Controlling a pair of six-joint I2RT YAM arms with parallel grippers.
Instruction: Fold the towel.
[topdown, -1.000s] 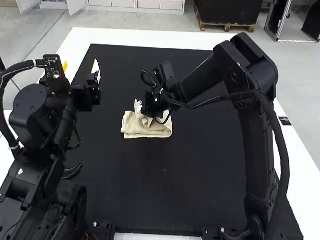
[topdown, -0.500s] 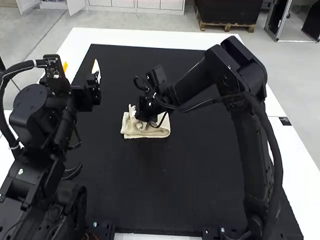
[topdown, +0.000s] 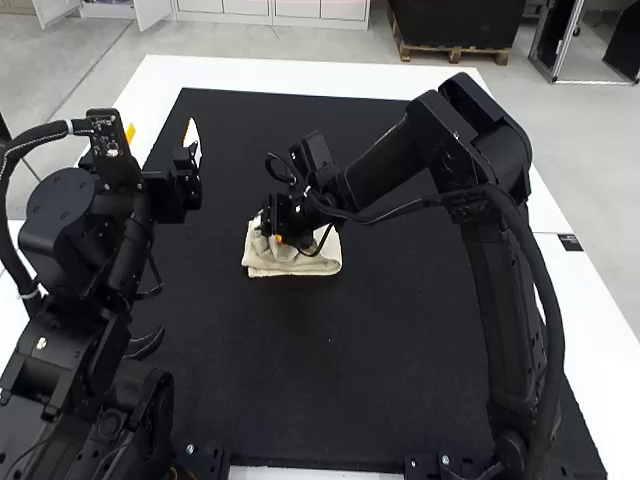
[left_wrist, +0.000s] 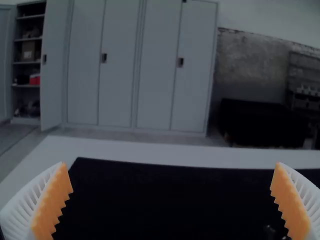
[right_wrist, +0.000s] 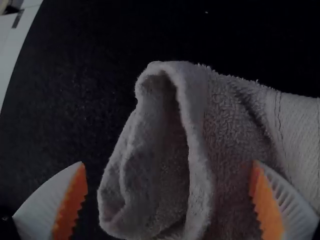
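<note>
My right jaws stand spread; the towel's raised fold (right_wrist: 196, 135) lies between them, long axis crossing their closing line.

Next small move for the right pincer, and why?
Probably close the right pincer gently: its white ribbed, orange-padded fingers are open, and a raised, looped fold of the cream terry-cloth towel stands between them rather than lying flat.

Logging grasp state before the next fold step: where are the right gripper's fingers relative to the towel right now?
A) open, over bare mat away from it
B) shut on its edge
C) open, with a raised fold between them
C: the right wrist view shows the fingers spread apart, with the towel's raised, looped fold standing between them.
</note>
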